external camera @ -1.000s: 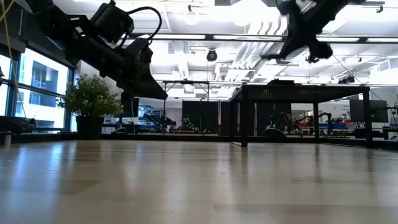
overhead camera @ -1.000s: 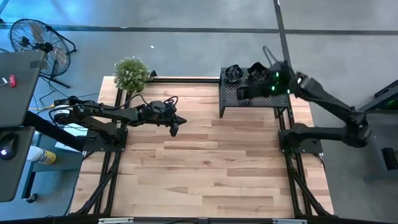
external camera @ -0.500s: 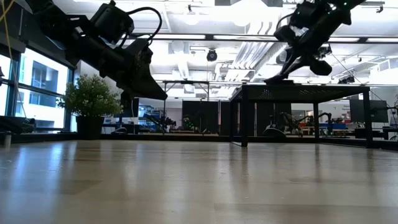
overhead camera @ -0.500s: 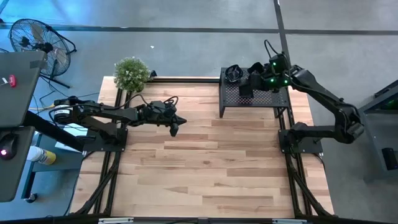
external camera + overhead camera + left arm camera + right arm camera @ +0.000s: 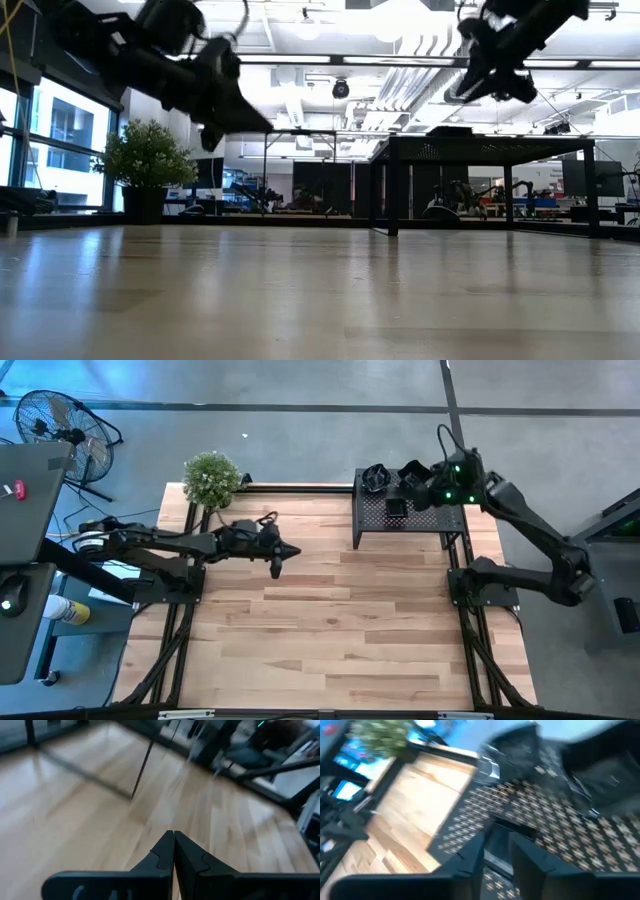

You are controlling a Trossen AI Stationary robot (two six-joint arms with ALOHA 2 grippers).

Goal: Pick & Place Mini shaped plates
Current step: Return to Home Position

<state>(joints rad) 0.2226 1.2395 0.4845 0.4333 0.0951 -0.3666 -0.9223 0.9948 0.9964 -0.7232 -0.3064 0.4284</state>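
A small square black plate (image 5: pixel 396 508) lies flat on the top of the black perforated stand (image 5: pixel 372 528) at the table's far right. Other mini shaped plates sit along the stand's far edge (image 5: pixel 375 478) (image 5: pixel 412 472). My right gripper (image 5: pixel 420 495) hangs open above the stand, a little right of the square plate. In the right wrist view its fingers (image 5: pixel 497 862) stand apart, with that plate (image 5: pixel 498 845) showing beyond the gap and untouched. My left gripper (image 5: pixel 278 565) is shut on nothing, above the wood at the table's left (image 5: pixel 173 851).
A green bushy plant (image 5: pixel 211 478) stands at the far left corner. The stand's top sits high above the table on legs (image 5: pixel 390 190). Bare wooden table (image 5: pixel 330 630) fills the middle and near side. A fan (image 5: pixel 60 425) and a desk stand off the table's left.
My right gripper came down onto the stand's top with a plate, let it go there, and has risen again, drawing back toward the right. The plate now lies flat on the stand. My left arm has risen a little, its gripper still shut.
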